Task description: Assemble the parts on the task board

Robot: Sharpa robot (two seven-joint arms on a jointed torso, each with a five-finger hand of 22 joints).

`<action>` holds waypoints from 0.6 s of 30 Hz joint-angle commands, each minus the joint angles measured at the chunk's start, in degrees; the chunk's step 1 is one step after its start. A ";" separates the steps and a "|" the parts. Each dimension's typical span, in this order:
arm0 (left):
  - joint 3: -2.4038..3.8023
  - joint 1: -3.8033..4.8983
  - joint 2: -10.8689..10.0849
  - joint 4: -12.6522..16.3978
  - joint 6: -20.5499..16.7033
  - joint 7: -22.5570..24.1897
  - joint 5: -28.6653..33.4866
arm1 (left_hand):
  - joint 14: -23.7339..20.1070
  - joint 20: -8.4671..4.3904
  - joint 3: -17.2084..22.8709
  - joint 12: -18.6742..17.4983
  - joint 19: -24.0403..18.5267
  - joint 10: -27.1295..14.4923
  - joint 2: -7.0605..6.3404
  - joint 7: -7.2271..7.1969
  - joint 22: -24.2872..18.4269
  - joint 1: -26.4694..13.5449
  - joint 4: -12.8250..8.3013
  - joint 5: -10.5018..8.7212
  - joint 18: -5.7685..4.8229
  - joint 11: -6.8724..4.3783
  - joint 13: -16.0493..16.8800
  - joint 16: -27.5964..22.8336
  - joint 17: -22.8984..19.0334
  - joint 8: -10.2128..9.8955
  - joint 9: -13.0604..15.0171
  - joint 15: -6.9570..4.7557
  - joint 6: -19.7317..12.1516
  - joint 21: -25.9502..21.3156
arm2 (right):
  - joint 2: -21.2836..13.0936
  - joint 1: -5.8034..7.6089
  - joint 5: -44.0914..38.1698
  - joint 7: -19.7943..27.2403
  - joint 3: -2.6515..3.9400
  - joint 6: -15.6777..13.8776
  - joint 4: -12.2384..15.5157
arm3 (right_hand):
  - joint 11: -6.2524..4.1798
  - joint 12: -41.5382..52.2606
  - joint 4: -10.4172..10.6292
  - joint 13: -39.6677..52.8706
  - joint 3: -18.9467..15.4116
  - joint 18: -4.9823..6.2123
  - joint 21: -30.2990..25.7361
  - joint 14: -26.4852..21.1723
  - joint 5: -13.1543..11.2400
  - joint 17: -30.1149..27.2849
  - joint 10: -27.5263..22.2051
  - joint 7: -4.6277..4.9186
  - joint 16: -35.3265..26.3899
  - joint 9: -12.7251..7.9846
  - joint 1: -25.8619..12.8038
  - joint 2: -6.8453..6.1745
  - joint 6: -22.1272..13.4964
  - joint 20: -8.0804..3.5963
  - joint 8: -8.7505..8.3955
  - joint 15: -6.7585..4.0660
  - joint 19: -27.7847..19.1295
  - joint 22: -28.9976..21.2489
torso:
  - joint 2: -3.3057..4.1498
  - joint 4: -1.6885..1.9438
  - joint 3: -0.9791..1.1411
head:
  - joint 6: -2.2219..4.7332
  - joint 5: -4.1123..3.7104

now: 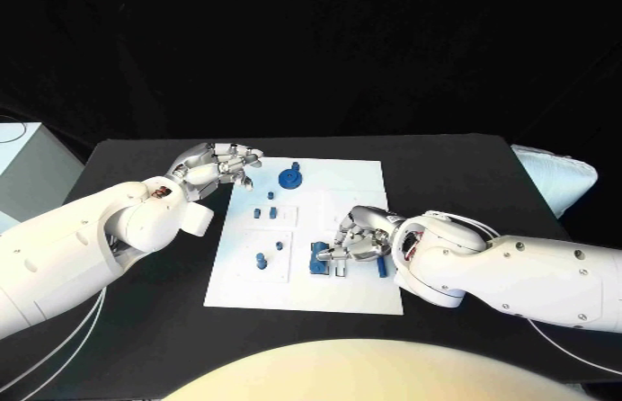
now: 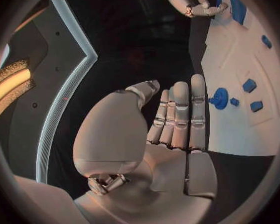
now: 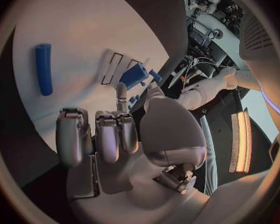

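The left hand (image 1: 216,165) hovered empty, fingers apart, at the task board's (image 1: 350,185) far left corner, near the blue gear (image 1: 293,178). Small blue parts (image 1: 270,212) lay loose mid-board, so assembly looked far from finished. The right hand (image 1: 357,244) worked at the blue block (image 1: 324,262) near the board's near edge; its grip could not be told.

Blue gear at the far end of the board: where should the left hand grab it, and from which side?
Probably pinch the blue gear across its round rim, coming down from above. It lies flat on the task board, a raised hub at its centre, so only the rim gives opposing faces. The left hand holds nothing and hovers beside that end.
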 commanded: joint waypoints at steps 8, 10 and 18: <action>0.03 0.00 0.10 0.09 0.75 0.32 -0.38 | -0.35 0.17 0.01 0.19 0.38 -0.37 0.07 0.10 -0.05 -0.67 0.47 -0.08 0.88 0.09 -0.05 -0.07 0.01 0.36 -0.05 -0.05 -0.35 -0.38 | -0.07 -0.56 -3.00 6.87 0.01 -2.12 0.32 | -1.61 0.19 -0.47 15.05 3.65 -0.96 0.70 5.97 -1.94 15.07 6.06 -1.56 0.23 1.49 9.95 -1.83 2.06 -1.27 3.27 -1.31 4.20 11.31 | 0.02 0.00 -0.02 | 0.01 0.02; 0.03 0.00 0.14 0.09 0.78 0.32 -0.38 | -0.35 0.17 0.01 0.19 0.38 -0.37 0.07 0.10 -0.05 -0.67 0.47 -0.08 0.88 0.09 -0.05 -0.07 0.01 0.36 -0.05 -0.05 -0.35 -0.38 | 0.21 -0.78 -3.36 5.93 0.01 -2.24 0.12 | -1.99 0.19 -0.19 15.05 5.49 -0.95 0.62 5.97 -0.99 15.07 6.06 -2.01 0.23 2.62 11.32 -3.04 2.35 -1.56 4.64 -1.62 4.19 11.31 | 0.03 0.01 -0.05 | 0.01 0.01; 0.03 0.00 0.17 0.06 0.85 0.29 -0.38 | -0.35 0.17 0.01 0.19 0.38 -0.37 0.07 0.10 -0.05 -0.67 0.47 -0.08 0.88 0.09 -0.05 -0.07 0.01 0.36 -0.05 -0.05 -0.35 -0.38 | 1.19 -1.63 -4.51 3.61 0.02 -3.14 -0.39 | -2.85 0.19 -0.26 15.05 9.35 -1.06 1.05 5.97 2.18 15.07 6.06 -2.98 0.23 5.94 13.36 -4.60 1.74 -2.26 7.72 -2.36 4.34 11.66 | 0.07 0.14 -0.04 | 0.01 0.10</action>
